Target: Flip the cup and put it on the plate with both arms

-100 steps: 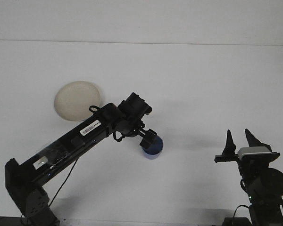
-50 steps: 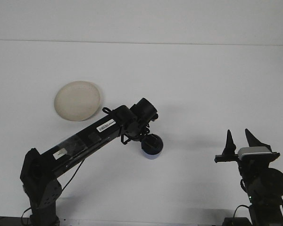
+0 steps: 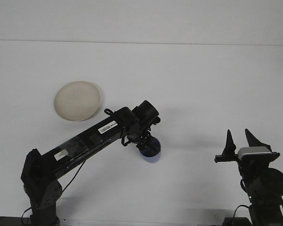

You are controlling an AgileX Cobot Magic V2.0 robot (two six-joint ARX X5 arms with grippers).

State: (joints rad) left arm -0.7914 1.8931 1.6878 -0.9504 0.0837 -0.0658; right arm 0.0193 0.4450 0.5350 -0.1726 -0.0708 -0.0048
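The blue cup [image 3: 151,153] is at the middle of the white table, just under the end of my left arm. My left gripper [image 3: 145,145] comes down on it from above and is shut on its rim, hiding the cup's top. The cream plate [image 3: 78,100] lies flat at the back left, well apart from the cup. My right gripper [image 3: 240,138] stands open at the front right with its two dark fingers pointing up and nothing between them.
The left arm's black link [image 3: 85,141] stretches diagonally from the front left base to the cup. The table's far edge [image 3: 141,42] meets the white wall at the back.
The left wrist has rolled and dropped slightly with the cup, shifting the cup a little. The arm's base link has swung up. The right arm has not moved.
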